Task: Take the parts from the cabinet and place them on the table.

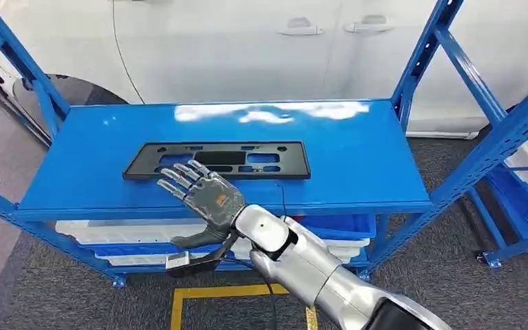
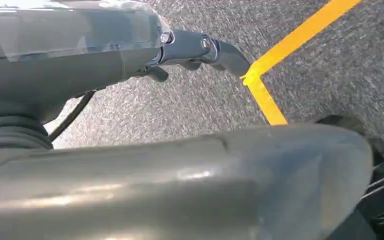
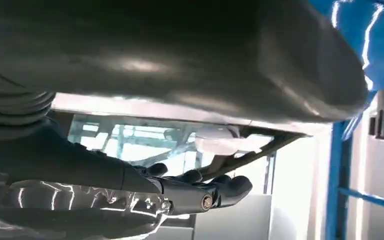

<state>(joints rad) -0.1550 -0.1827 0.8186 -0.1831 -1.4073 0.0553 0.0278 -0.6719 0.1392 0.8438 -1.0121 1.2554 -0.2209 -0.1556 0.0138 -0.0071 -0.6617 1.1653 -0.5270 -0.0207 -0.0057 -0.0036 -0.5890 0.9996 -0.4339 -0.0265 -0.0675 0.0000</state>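
One black plastic frame panel [image 1: 218,160] flat on blue shelf top [image 1: 357,158] | right hand [image 1: 203,197] spread, empty, fingertips at near edge | risk: thin flat part sliding away, no purchase.

The right hand [image 1: 203,197] is covering part of the near edge of the black plate [image 1: 218,160] on the blue shelf [image 1: 357,151]. That shelf is hiding most of the white bins [image 1: 127,234] beneath it. The frame edges are cropping the shelf's uprights [image 1: 423,58].
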